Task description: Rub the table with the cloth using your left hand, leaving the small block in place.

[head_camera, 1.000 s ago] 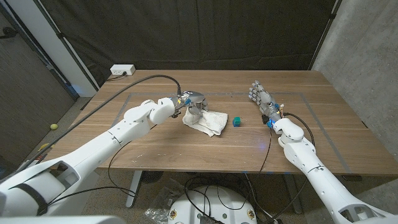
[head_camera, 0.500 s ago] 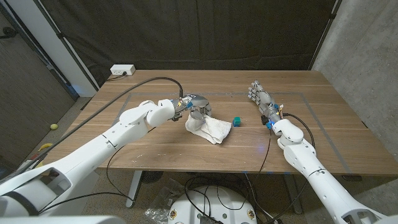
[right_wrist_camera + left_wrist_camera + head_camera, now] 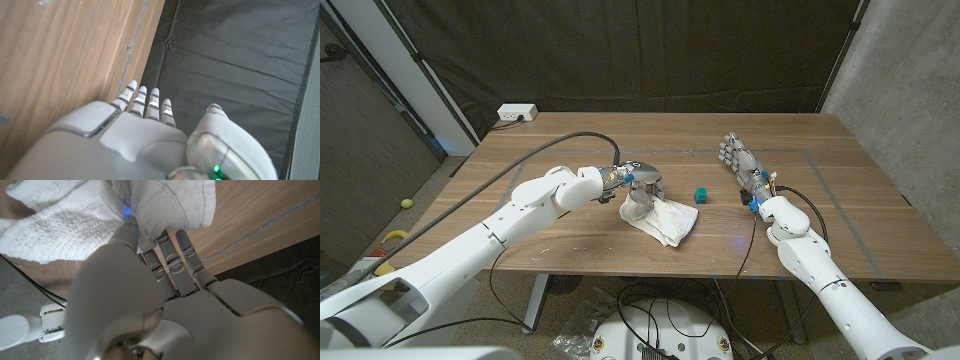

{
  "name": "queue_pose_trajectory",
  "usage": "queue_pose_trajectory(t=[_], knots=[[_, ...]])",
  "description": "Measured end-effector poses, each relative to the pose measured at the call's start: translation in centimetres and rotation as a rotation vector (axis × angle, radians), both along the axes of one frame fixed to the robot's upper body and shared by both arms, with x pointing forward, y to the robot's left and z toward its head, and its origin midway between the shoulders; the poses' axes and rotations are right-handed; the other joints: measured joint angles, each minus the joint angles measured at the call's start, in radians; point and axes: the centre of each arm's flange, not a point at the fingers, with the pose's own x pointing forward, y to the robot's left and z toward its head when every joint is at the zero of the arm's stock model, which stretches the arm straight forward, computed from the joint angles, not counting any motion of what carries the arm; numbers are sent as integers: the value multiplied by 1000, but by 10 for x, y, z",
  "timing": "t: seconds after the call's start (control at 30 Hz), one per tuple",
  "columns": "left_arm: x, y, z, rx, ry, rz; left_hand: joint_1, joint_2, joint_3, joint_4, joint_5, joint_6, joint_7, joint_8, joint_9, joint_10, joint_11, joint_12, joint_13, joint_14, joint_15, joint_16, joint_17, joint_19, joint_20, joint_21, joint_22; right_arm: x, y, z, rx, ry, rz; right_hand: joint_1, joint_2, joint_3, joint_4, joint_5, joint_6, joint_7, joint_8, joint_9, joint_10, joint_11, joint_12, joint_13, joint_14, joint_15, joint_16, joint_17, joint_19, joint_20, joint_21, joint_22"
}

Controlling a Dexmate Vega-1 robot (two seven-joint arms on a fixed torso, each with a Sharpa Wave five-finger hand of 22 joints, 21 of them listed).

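Near the middle of the wooden table [image 3: 570,235], the left robot hand [image 3: 642,183] presses down on one end of a white cloth [image 3: 663,217], its fingers [image 3: 172,262] closed into the bunched fabric where the left wrist view shows the terry folded over them. From that grip the cloth trails toward the table's near edge and to the robot's right, its long axis running on a slant away from the hand. A small teal block [image 3: 700,195] stands just beyond the cloth's far right corner, apart from it by a narrow strip of bare wood, and so lies to the right of the working hand. Any stroke in that direction would likely need to stop short of the block. The right robot hand [image 3: 741,163] holds nothing, fingers straight and close together, further right of the block and well apart from the cloth.
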Motion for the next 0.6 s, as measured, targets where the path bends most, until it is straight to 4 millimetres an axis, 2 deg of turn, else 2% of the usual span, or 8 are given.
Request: queue_pose_trajectory(t=[0.13,0.6], knots=[[-3,-3,-9,35,-14,-2,0,0,0,0,0,7,0,-2,-6,7,7,0,0,7,-3,-8,0,0,0,5,-5,-1,-1,-2,3,1,0,0,0,0,0,0,0,0,0,0,4,4,0,0,0,0,0,0,0,0,0,0],[-8,-3,-33,109,-55,18,1,-2,0,0,-4,12,2,-9,-15,7,7,0,0,23,-12,-22,-1,9,-2,18,-9,-3,-2,-3,3,-2,2,-4,-4,0,0,0,4,-4,0,0,4,4,0,0,0,0,0,0,0,0,0,0]])
